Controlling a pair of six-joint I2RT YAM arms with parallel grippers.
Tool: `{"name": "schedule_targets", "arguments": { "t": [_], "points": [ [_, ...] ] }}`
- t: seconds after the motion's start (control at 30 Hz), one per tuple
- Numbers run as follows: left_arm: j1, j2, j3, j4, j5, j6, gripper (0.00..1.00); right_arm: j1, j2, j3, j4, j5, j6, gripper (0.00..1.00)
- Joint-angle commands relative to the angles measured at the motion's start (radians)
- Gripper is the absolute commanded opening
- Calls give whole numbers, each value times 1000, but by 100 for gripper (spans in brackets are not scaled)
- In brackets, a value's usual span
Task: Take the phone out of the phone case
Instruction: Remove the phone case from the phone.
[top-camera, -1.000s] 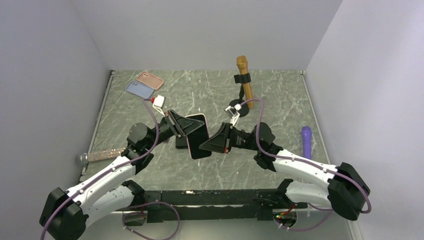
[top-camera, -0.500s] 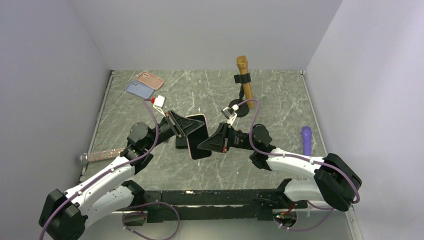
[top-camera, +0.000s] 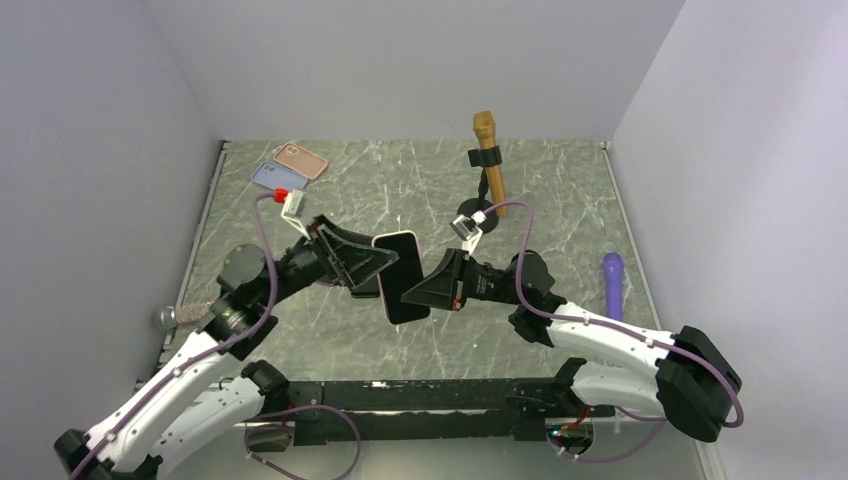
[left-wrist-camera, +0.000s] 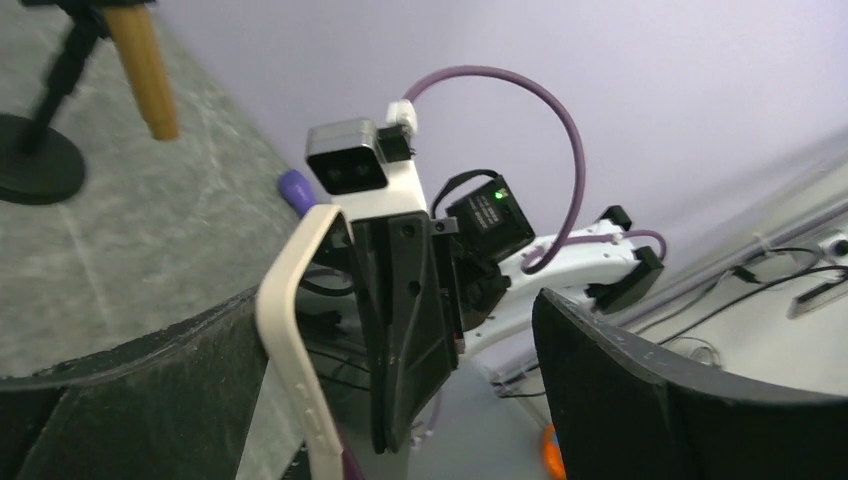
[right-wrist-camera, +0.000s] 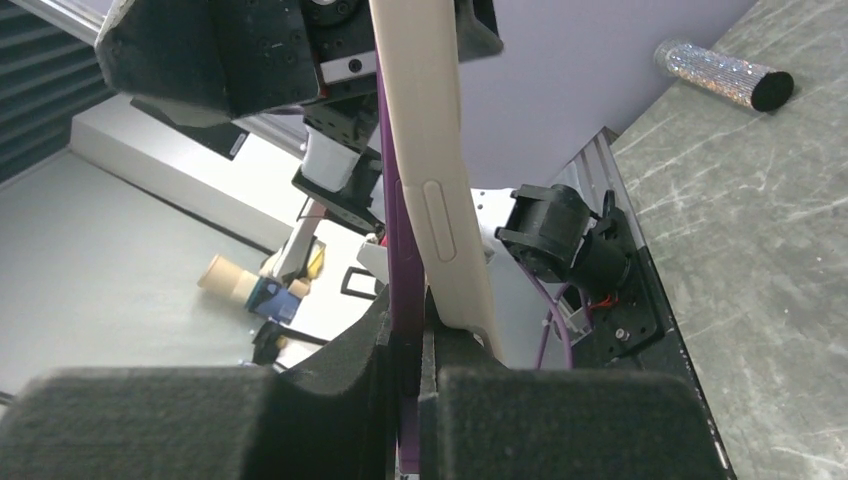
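- The right gripper (right-wrist-camera: 420, 335) has its pads pressed together on the purple edge of the phone (right-wrist-camera: 395, 255), which is held in the air above the table (top-camera: 560, 215) between the two arms.
- The cream phone case (right-wrist-camera: 430, 130) runs alongside that edge and appears partly parted from it, though the view is tight.
- The left gripper (top-camera: 385, 268) is spread wide, with the case against one finger.
- A glitter cylinder (top-camera: 195, 312) lies left and a purple cylinder (top-camera: 612, 280) right.
- Farther back stands a gold microphone (top-camera: 489, 160).
- A blue case (top-camera: 278, 178) and a pink case (top-camera: 300, 160) lie at the far left.
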Motion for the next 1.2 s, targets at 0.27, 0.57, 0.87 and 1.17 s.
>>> {"name": "schedule_targets", "arguments": {
  "t": [0.27,0.57,0.87,1.17],
  "points": [
    [3,-228,250,-730,-259,526,99,-10,-77,55,33,12,-45,0],
    [0,-162,167,-684,132,455,78,-13,-93,54,30,13,-64,0],
    [-20,-176,-11,-441,242,293,68,-13,-93,47,64,14,-37,0],
    [-63,-145,-39,-405,202,272,52,-13,-91,41,76,14,-35,0]
  ]
}}
